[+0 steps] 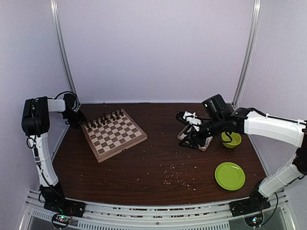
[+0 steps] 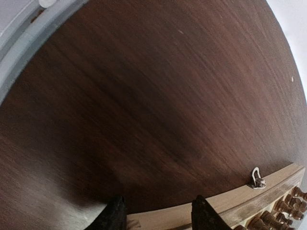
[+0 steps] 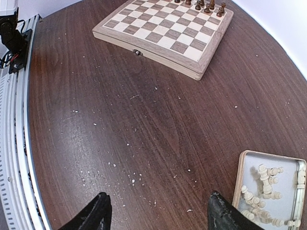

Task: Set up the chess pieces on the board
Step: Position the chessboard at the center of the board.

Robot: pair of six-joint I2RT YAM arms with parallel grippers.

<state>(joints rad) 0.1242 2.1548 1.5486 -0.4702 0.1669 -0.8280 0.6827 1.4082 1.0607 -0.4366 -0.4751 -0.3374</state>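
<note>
The board point(image 1: 114, 134) lies at the table's left, with small dark pieces point(image 1: 103, 120) in a row along its far edge. My left gripper point(image 1: 76, 120) hovers by the board's far-left corner. In the left wrist view it point(image 2: 158, 211) is open and empty, over the board's light rim point(image 2: 240, 201). The cream chess pieces point(image 3: 264, 184) lie jumbled in a shallow tray point(image 3: 238, 177). My right gripper point(image 3: 160, 211) is open beside that tray, over bare table, holding nothing. The board point(image 3: 163, 28) lies far ahead of it.
A green bowl point(image 1: 231, 140) sits right of the tray point(image 1: 204, 143); a green plate point(image 1: 230, 176) lies nearer the front right. Pale crumbs point(image 1: 172, 175) dot the dark table. A small metal clasp point(image 2: 257, 179) sticks out from the board's side.
</note>
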